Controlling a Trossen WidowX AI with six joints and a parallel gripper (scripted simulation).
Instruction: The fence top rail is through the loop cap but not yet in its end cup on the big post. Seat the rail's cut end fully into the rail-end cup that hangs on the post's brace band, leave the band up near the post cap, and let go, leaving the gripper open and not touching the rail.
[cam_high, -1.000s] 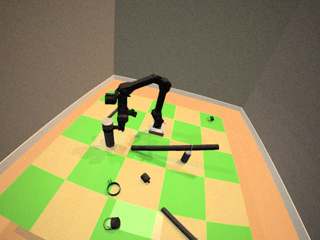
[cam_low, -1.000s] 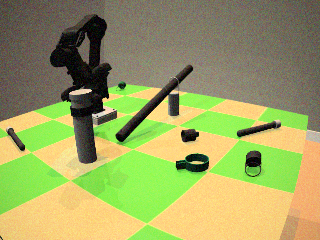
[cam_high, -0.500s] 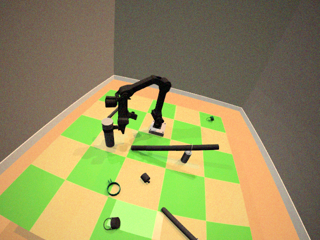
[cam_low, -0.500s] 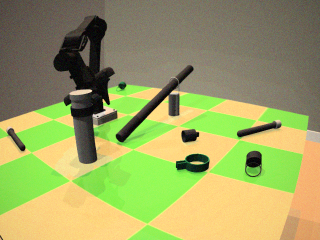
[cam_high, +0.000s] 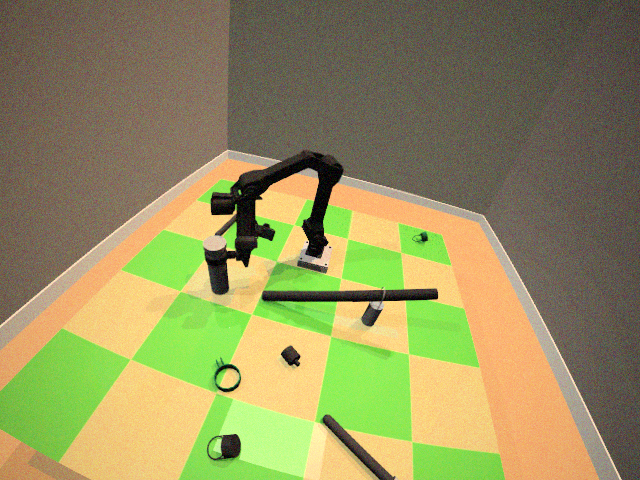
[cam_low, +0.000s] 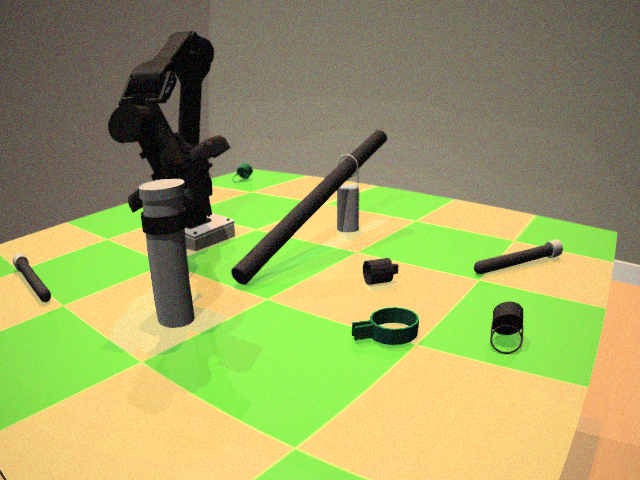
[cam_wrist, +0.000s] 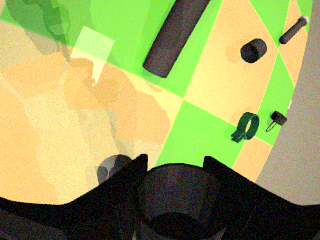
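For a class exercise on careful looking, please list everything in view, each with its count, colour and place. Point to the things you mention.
big post (cam_high: 218, 276) (cam_low: 169, 289): 1, grey, upright, dark band around it near the top
small post (cam_high: 370, 315) (cam_low: 347, 211): 1, grey, under the long rail
long rail (cam_high: 310, 296) (cam_low: 305, 211) (cam_wrist: 176, 40): 1, dark, through the small post's loop
short rods: 2, dark, lying apart
loose cup (cam_high: 290, 355) (cam_low: 377, 271) (cam_wrist: 253, 50): 1, dark, on the checkered surface
loose band: 1, dark green, beside that cup
loop caps, loose: 2, one black, one green, far apart
fingers: 2, black, shut on the rail-end cup (cam_wrist: 175, 192) (1, dark) beside the big post
arm: 1, black, on a pale base
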